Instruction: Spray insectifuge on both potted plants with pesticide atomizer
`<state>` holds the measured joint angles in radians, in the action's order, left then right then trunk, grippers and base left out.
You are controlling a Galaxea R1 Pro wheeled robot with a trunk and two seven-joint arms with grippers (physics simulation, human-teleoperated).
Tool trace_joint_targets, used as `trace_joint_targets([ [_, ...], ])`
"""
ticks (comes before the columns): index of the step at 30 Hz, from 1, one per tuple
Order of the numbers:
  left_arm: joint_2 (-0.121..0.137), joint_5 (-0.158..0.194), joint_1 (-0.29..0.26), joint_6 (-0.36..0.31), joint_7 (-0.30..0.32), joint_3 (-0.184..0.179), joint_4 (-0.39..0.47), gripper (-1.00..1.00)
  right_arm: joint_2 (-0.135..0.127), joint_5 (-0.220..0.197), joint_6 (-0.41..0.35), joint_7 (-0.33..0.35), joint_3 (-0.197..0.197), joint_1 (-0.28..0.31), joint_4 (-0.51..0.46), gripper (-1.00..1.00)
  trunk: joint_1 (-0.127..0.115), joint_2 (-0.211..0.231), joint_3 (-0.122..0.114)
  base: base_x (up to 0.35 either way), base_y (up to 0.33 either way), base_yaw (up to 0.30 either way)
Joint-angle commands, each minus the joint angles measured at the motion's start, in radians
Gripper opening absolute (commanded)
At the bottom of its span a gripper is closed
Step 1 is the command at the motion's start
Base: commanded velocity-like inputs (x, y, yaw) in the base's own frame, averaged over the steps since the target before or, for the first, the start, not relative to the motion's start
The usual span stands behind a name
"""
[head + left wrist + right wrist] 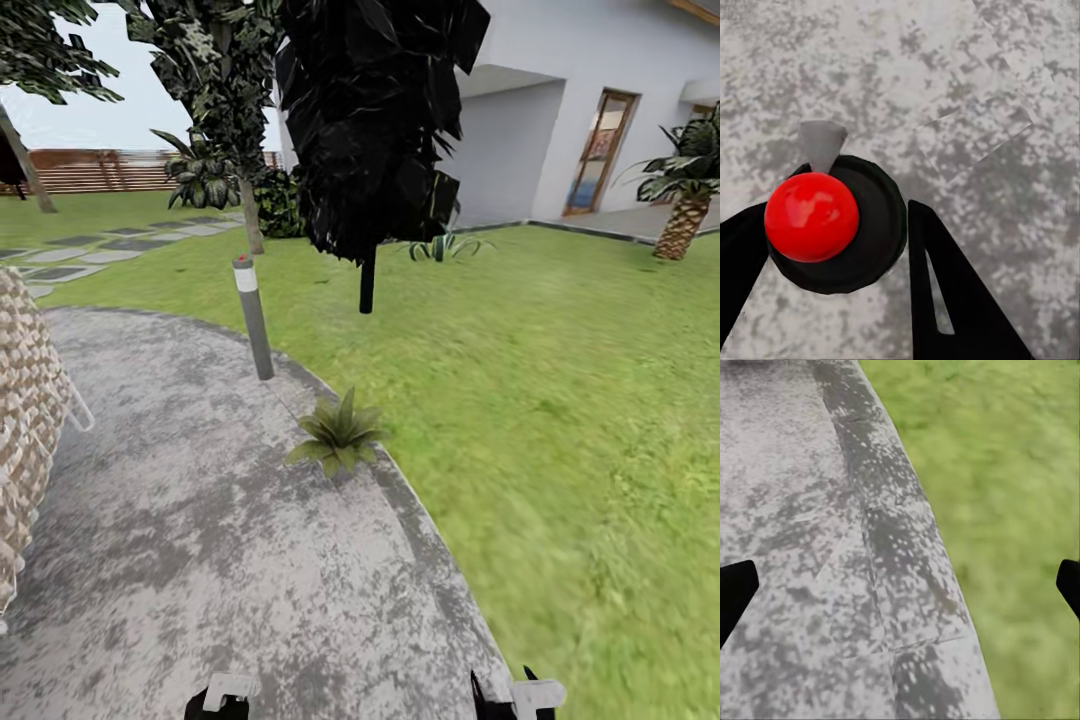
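the left gripper (832, 255) is closed around the atomizer (832, 232), seen from its top: a dark round body with a red ball and a small grey tip. the mottled grey patio (967, 90) is under it. the right gripper (900, 585) is wide open and holds nothing, over the patio edge where it meets the lawn (1005, 472). one plant (338, 432) sits ahead at that edge, well apart from both grippers, near a bollard (253, 317).

Grey bollard lamp (254, 318), dark tree (372, 120), woven chair (25, 420), white house (590, 90)
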<state>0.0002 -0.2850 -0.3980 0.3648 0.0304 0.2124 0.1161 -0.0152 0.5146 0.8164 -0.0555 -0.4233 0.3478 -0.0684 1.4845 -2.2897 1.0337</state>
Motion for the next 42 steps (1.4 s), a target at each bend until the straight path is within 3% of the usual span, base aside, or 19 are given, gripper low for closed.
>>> trace_joint_targets([
  [1, 0.000, -0.008, -0.001, 0.003, 0.003, 0.009, -0.001, -1.00, 0.000, 0.010, 0.003, -0.006, -0.005, 0.000, 0.001, 1.00, 0.000, 0.000, 0.000, 0.338, 0.000, 0.270],
  [13, 0.000, -0.008, -0.001, 0.003, 0.003, 0.009, -0.001, -1.00, 0.000, 0.010, 0.003, -0.006, -0.005, 0.000, 0.001, 1.00, 0.000, 0.000, -0.004, 0.338, 0.000, 0.236],
  [42, 0.000, -0.008, -0.001, 0.003, 0.003, 0.009, -0.001, -1.00, 0.000, 0.011, 0.003, -0.006, -0.005, 0.000, 0.002, 1.00, 0.000, 0.000, -0.004, 0.314, 0.000, 0.005],
])
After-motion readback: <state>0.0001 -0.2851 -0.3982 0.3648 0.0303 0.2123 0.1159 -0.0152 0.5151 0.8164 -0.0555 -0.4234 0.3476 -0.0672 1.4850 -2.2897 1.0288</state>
